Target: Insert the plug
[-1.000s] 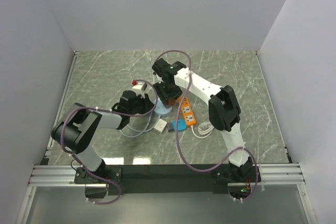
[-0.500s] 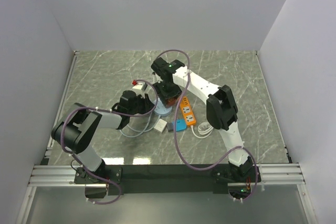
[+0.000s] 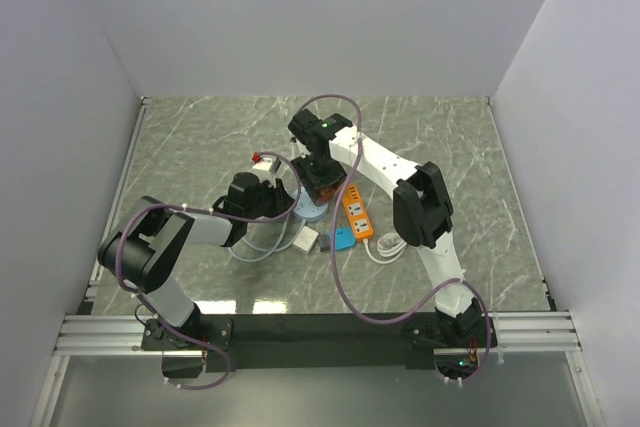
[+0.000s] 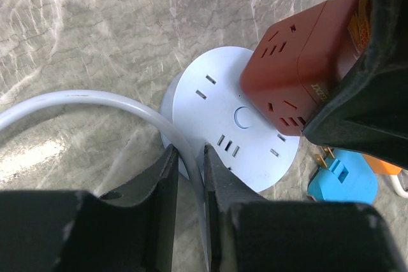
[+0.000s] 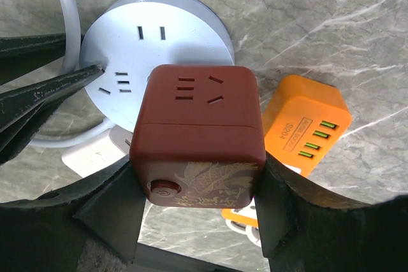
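A round pale blue socket hub [image 4: 229,132] lies flat on the marble table; it also shows in the right wrist view [image 5: 134,49] and the top view [image 3: 312,209]. My right gripper [image 5: 197,176] is shut on a red-brown cube plug adapter [image 5: 197,132], held just over the hub's right edge; the left wrist view shows the cube [image 4: 299,74] there too. Its prongs are hidden. My left gripper [image 4: 190,164] is shut on the hub's white cable [image 4: 95,103] right at the hub's near-left rim.
An orange power strip [image 5: 306,132] lies right of the hub, with a coiled white cord [image 3: 388,245] beyond it. A blue plug [image 4: 341,176] and a white adapter [image 3: 305,239] lie near the hub. A small red part [image 3: 258,158] sits on my left wrist.
My right gripper with the red-brown cube has stayed over the hub. The left gripper has stayed on the cable.
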